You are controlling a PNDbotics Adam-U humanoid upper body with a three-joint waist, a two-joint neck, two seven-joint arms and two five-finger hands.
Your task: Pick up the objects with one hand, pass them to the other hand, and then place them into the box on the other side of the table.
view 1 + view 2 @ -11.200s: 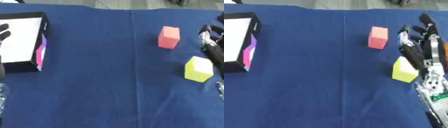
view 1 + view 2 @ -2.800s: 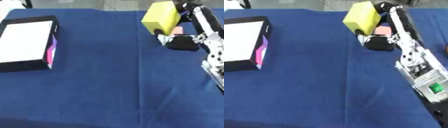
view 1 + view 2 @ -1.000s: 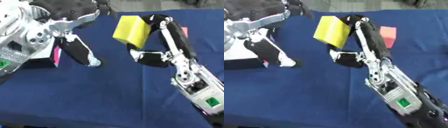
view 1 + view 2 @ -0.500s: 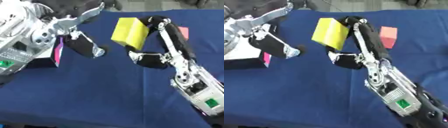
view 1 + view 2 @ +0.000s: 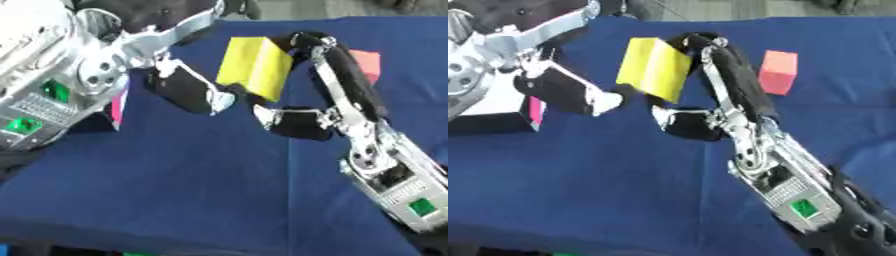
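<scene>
Yellow block, apparently a light, stiff foam cuboid, is shown held aloft above the blue-clothed counter, pinched between the fingers and thumb of the right hand, whose fingers curl over its upper edge. The left hand is shown just beside the block's near face, fingers extended toward it and not yet closed on it; contact cannot be confirmed. The transfer between hands is judged to be in progress. A block of this kind is expected to resist squeezing and to slip little; its broad flat faces are the best surfaces for the receiving hold. A pink block lies on the counter behind the right arm. The box is partly hidden at the left side.
</scene>
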